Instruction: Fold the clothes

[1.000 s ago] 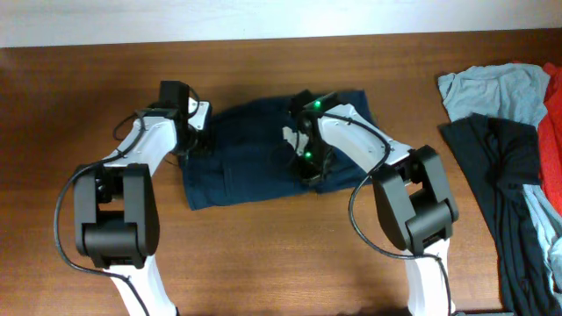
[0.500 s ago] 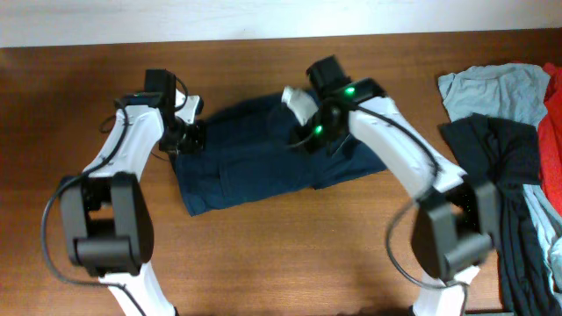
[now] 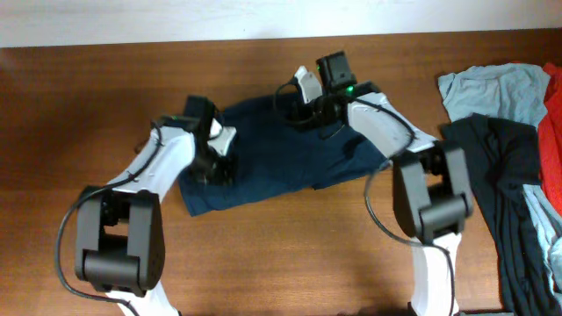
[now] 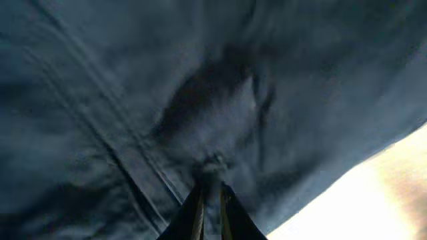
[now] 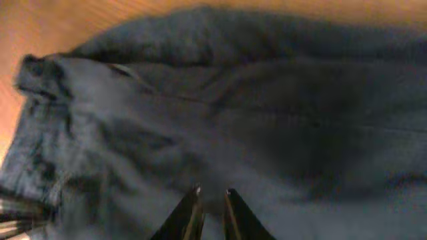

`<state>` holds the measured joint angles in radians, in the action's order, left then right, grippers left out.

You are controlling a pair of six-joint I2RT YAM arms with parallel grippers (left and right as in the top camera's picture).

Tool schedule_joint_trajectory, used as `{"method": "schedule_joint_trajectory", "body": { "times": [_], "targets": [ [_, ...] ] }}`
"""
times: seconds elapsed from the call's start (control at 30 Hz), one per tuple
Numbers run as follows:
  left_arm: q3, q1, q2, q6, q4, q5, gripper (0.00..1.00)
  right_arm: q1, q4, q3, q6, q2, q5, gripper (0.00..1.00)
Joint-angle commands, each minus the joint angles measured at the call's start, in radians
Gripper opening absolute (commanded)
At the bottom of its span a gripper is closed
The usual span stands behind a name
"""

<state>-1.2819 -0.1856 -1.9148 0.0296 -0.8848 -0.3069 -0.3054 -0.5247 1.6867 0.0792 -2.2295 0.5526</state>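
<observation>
The clothes, a pair of dark navy shorts (image 3: 290,154), lie spread on the brown table (image 3: 290,254) between both arms. My left gripper (image 3: 215,167) is over their left part, near the front edge. In the left wrist view its gripper (image 4: 211,188) has its jaws nearly together, with nothing pinched at the tips. My right gripper (image 3: 303,114) is at the shorts' far edge. In the right wrist view that gripper (image 5: 212,192) also has narrow jaws just above the shorts (image 5: 267,120), with no cloth between the tips.
A heap of other garments lies at the right edge: a pale blue shirt (image 3: 492,92), a long black garment (image 3: 500,175) and red cloth (image 3: 551,114). A white wall runs behind the table's far edge.
My left gripper has come from the shorts' left edge rightward and nearer, over the cloth. My right gripper has travelled from the shorts' middle to their far edge. The shorts' right part now spreads wider.
</observation>
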Motion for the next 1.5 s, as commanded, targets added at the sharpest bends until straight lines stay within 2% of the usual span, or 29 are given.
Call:
{"method": "schedule_joint_trajectory", "body": {
  "times": [0.0,0.23,0.37,0.6,0.7,0.8,0.87,0.93,1.07,1.13,1.23,1.37,1.47],
  "targets": [
    [0.092,-0.027,0.000,-0.012,0.019,-0.011,0.10,0.005,0.065,0.002,0.089,-0.060,0.117,0.17],
    [0.258,-0.039,0.000,-0.060,0.043,0.061,0.08,0.053,0.220,0.002,0.347,-0.127,-0.111,0.17],
    [0.305,-0.039,0.000,-0.064,0.043,0.072,0.07,0.121,0.280,0.002,0.354,-0.134,-0.125,0.21],
    [0.319,-0.039,0.000,-0.064,0.034,0.106,0.07,0.233,0.259,0.002,0.356,-0.134,-0.176,0.22],
    [0.319,-0.039,0.000,-0.064,0.045,0.105,0.07,0.270,0.267,0.012,0.227,-0.125,0.077,0.21],
    [0.318,-0.039,0.000,-0.064,0.055,0.105,0.07,0.295,0.229,0.019,0.156,-0.089,0.497,0.19],
    [0.318,-0.039,0.000,-0.064,0.054,0.105,0.07,0.291,0.182,0.019,0.156,-0.087,0.540,0.19],
    [0.318,-0.039,0.000,-0.064,0.055,0.105,0.07,0.273,0.077,0.018,0.135,-0.091,0.492,0.16],
    [0.318,-0.039,0.000,-0.064,0.055,0.105,0.07,0.207,-0.064,0.015,0.134,-0.121,0.135,0.06],
    [0.318,-0.039,0.000,-0.064,0.054,0.105,0.07,0.169,-0.040,0.013,0.134,-0.155,0.005,0.05],
    [0.318,-0.039,0.000,-0.064,0.036,0.105,0.07,0.142,0.085,0.012,0.153,-0.214,-0.068,0.06],
    [0.318,-0.039,0.000,-0.064,-0.003,0.105,0.06,0.176,0.218,0.013,0.348,-0.296,-0.113,0.06],
    [0.318,-0.038,0.000,-0.064,-0.026,0.106,0.05,0.236,0.221,0.013,0.382,-0.327,-0.108,0.05]
  ]
}}
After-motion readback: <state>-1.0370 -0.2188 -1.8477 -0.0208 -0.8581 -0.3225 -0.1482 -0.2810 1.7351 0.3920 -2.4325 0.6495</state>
